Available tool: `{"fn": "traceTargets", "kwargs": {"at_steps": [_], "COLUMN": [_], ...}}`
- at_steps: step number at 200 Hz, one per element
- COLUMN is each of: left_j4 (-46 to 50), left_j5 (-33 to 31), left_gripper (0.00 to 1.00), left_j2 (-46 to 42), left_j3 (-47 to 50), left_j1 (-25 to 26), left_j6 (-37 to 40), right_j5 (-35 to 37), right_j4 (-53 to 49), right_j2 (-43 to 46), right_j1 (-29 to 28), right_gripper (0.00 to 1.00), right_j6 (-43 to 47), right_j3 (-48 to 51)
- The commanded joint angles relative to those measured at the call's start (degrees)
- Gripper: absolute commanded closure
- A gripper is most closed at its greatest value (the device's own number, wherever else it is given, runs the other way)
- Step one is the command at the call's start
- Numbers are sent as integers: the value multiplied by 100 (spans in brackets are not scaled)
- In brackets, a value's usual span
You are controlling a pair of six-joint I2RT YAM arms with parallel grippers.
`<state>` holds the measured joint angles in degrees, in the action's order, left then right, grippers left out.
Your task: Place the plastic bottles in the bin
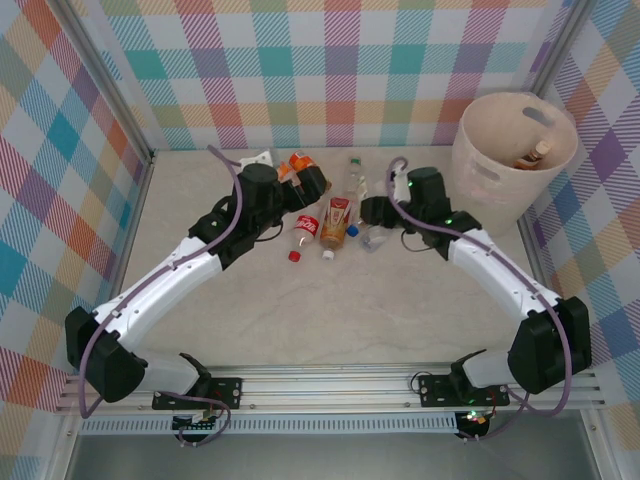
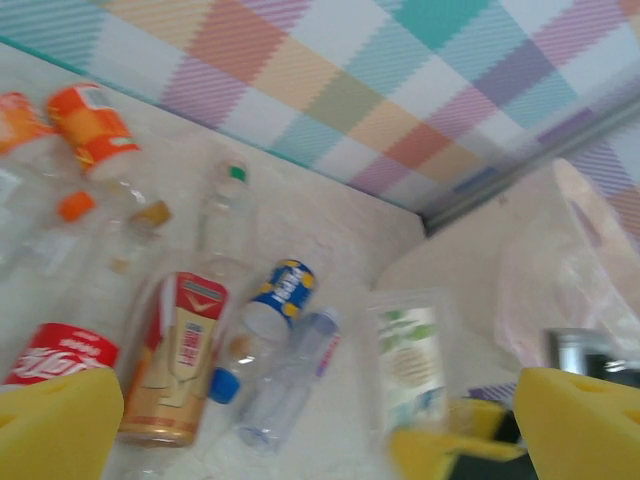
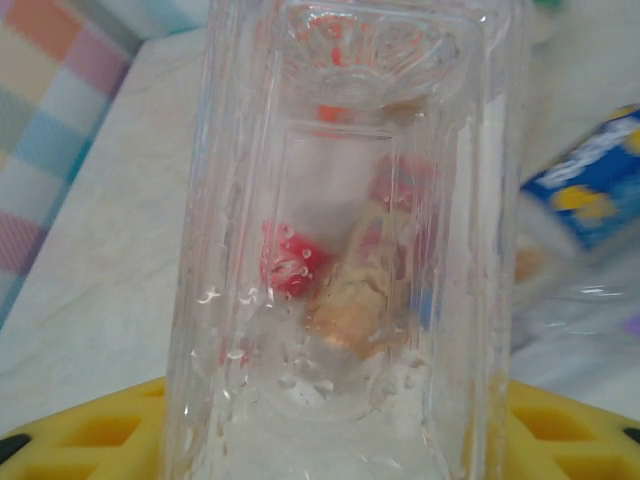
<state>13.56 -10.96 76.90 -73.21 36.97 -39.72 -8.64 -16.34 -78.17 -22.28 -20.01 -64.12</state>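
A pale, stone-speckled table [image 1: 300, 320] sits inside a booth. Its walls [image 1: 330, 60] are hung with pastel checked cloth in teal, orange, pink and purple, and grey metal posts [image 1: 110, 90] stand at the corners. A ribbed metal rail [image 1: 330, 385] runs along the near edge, where both arms are bolted.

The bin [image 1: 478, 172] stands in the far right corner against the wall, with one bottle [image 1: 533, 155] lying inside it. The other plastic bottles [image 1: 330, 205] lie in a loose cluster at the middle of the table, well apart from the bin. Among them are a red-labelled bottle [image 2: 60, 355], a tan and red one [image 2: 180, 370] just beside it, a blue-labelled one [image 2: 285, 290], a clear one with a green cap [image 2: 225, 215] and orange-labelled ones [image 2: 95, 125] toward the far wall.

The left gripper [image 2: 320, 430] hangs over the cluster's left side. Its yellow pads [image 2: 55, 420] are spread wide, with nothing between them.

The right gripper [image 1: 374, 218] is at the cluster's right side. It is clamped on a clear bottle with a green and white label [image 2: 410, 360], and the ribbed clear body sits between its pads in the right wrist view.
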Motion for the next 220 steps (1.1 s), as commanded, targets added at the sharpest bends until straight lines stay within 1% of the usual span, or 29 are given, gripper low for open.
{"fn": "traceTargets", "kwargs": {"at_steps": [1,22,53,76,94,139,155,165,190,220], "left_j4": [833,1079,1350,1653,1779,2000,2001,1980,1823,1858], "left_j5": [-1074,-1280,-1643,-1995,-2093,-2119,-2118,-2098,-1982,-1886], "left_gripper": [0,0,0,0,0,0,0,0,0,0], "left_j2": [-111,-182,-264,-309,-363,-397,-412,-428,-450,-364], "left_j3": [130,307,563,665,732,810,868,895,983,925], "left_j1": [-144,-303,-370,-414,-444,-498,-515,-524,-533,-542], "left_j6": [-176,-202,-334,-381,-355,-411,-491,-543,-573,-567], "right_j5": [377,508,751,968,1036,1224,1134,1124,1349,1777], "right_j4": [-712,-809,-948,-680,-486,705,1047,1104,1243,1378], "right_j2": [65,9,-303,-465,-610,-801,-883,-980,-1218,-1507], "right_j1": [534,1014,1440,1690,1989,2759,3013,3128,3328,3552], "right_gripper": [56,55,55,54,54,53,52,52,52,51], "right_j6": [316,498,875,1097,1096,759,614,627,778,1069], "right_j3": [-610,-1108,-2002,-2400,-2708,-2786,-2777,-2843,-2846,-2887]}}
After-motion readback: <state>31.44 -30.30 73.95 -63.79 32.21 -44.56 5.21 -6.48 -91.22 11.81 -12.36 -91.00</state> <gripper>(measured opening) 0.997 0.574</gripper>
